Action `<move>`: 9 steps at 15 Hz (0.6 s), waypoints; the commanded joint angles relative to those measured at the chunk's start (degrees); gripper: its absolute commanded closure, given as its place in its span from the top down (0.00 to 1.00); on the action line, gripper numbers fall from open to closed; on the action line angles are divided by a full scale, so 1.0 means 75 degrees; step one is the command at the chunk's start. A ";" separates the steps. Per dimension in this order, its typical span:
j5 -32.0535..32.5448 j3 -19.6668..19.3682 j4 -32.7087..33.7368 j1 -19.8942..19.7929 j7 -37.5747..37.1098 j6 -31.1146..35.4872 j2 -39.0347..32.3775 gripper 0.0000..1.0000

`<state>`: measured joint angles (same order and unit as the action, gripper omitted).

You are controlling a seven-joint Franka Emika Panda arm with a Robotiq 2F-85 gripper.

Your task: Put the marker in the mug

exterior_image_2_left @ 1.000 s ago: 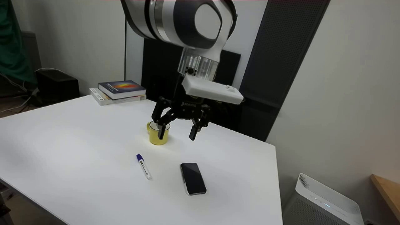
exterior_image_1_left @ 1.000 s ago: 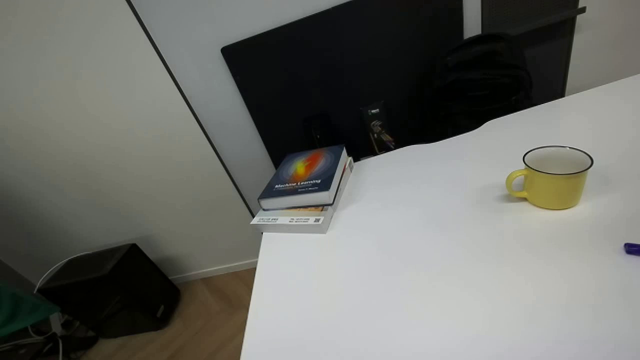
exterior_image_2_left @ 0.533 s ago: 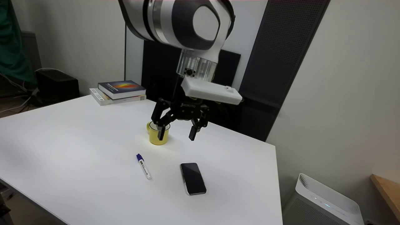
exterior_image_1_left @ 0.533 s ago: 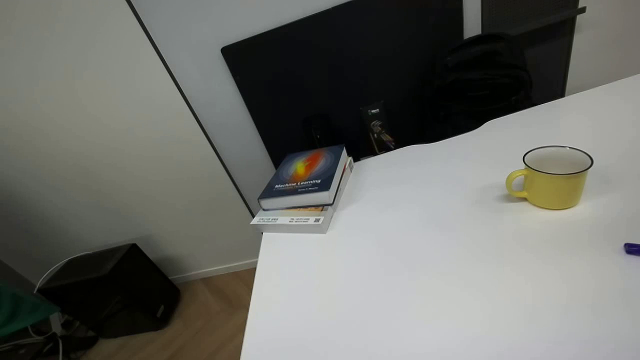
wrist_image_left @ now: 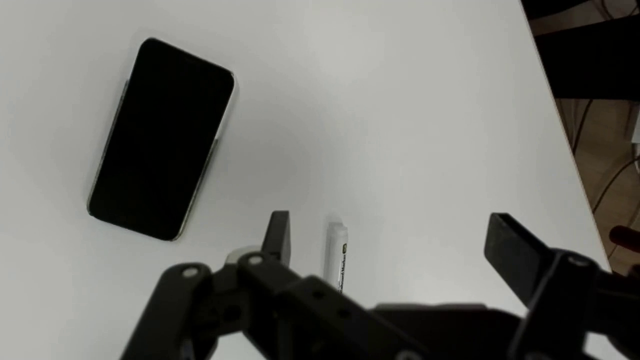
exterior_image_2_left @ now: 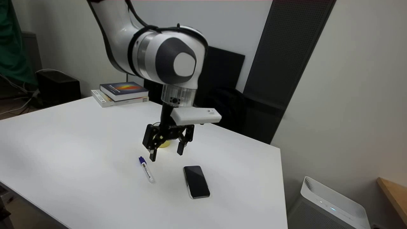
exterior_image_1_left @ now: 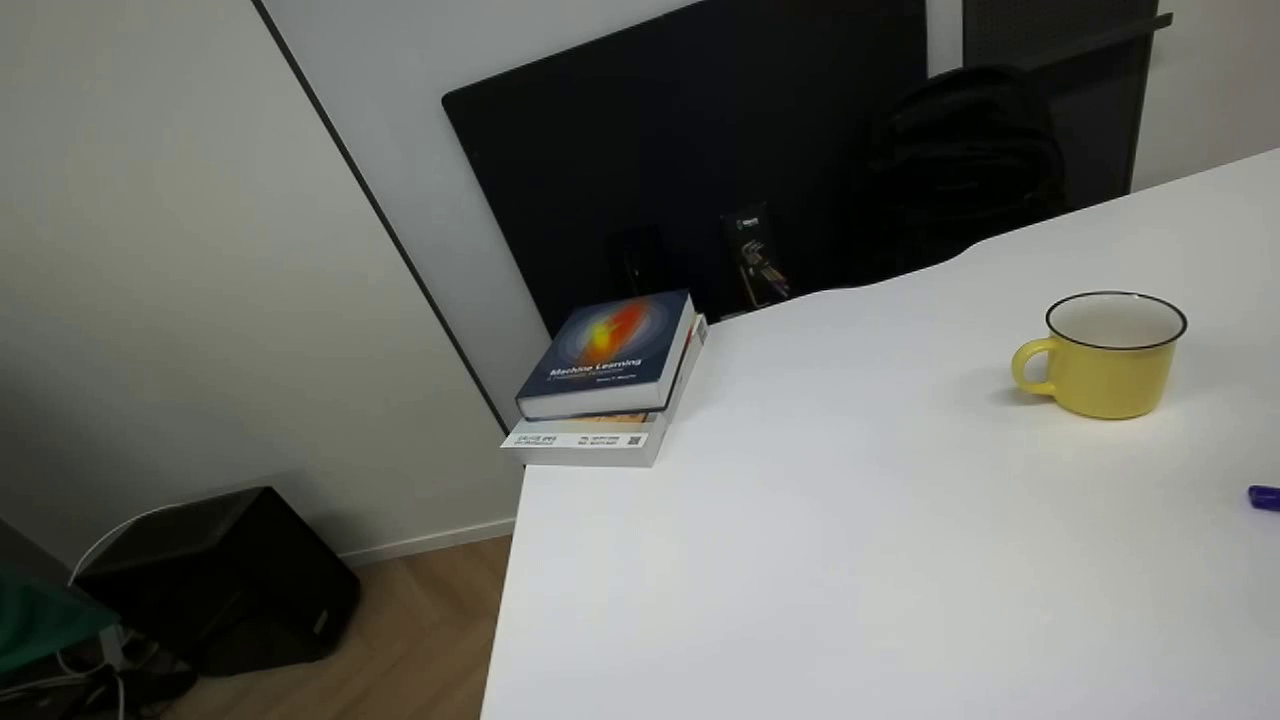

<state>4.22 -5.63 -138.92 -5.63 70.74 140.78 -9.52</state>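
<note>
Claw and arm have come down and swung toward the marker over the last half second, while marker, mug and phone have stayed put. Earlier the claw hung higher, in front of only part of the mug in an exterior view; now it hides most of it there, leaving a bit of rim and a strip of yellow. The marker lies flat on the surface, its blue cap end nearer the mug, the phone near it but apart. The claw is spread wide and holds nothing, its fingers hanging above the surface. In the wrist view the marker's white end shows in the gap between them — off centre, closer to the finger on that picture's left — and the rest is hidden behind the claw's dark parts. So the task looks to be at its approach, with the grasp not yet made. The marker seems to lie across the line along which the fingers would close, which should suit a pinch, but the claw probably needs to shift sideways and go lower first; coming straight down, a finger might nudge the marker and roll it. The mug stands upright, mouth up, for the drop later.
</note>
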 commanded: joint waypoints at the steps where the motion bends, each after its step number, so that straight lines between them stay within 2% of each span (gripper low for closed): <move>1: 0.0581 0.0224 0.0079 0.0057 -0.0180 0.0571 -0.0607 1.00; 4: 0.0913 0.0327 0.0082 0.0104 -0.0432 0.0933 -0.1013 1.00; 9: 0.0883 0.0377 -0.0007 0.0149 -0.1229 0.1533 -0.1409 1.00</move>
<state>9.71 -3.02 -138.93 -4.74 66.98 149.95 -18.90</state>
